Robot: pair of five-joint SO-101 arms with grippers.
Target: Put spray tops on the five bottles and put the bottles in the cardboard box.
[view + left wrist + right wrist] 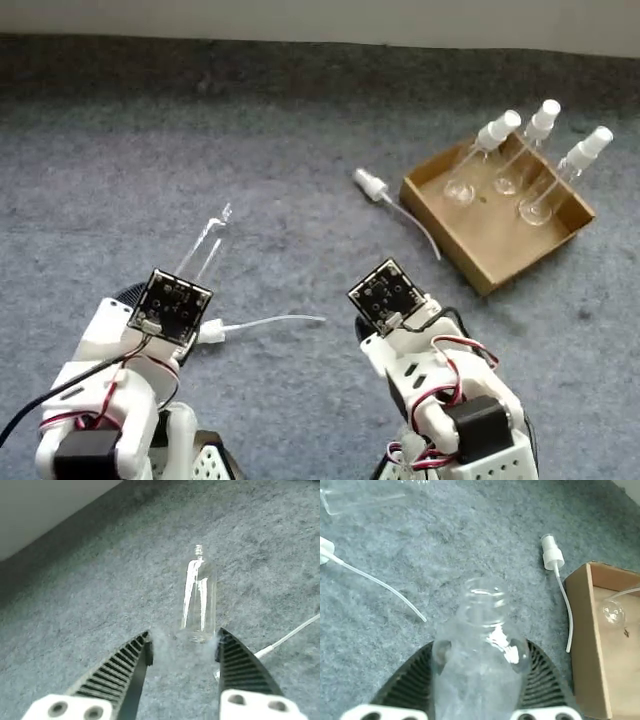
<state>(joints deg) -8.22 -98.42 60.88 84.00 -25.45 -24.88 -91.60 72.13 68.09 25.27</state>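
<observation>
Progress: three of five done, by my count. The cardboard box (pixel 488 240) sits on the right of the desk (pixel 300 120) and holds three bottles (pixel 523 150). Each has a white spray top fitted, base on the box floor and top rising past the far rim. Nothing else shows in the box.

Left to do: two bottles, both uncapped.
- Bottle one (pixel 485 600): clenched in the right end effector (pixel 481 650), open neck pointing away from the wrist, no top on it.
- Bottle two (pixel 200 592): lying on its side on the desk just beyond the left end effector (pixel 183 635), whose jaws are about half open and grasp nothing.

Loose parts: one spray top (pixel 370 184) lies just beside the box's far-left corner, its tube trailing along the box wall. A second spray top (pixel 212 332) lies by the left arm, its tube pointing toward the right arm.

Judgement: both tops need fitting, then two placements into the box.
</observation>
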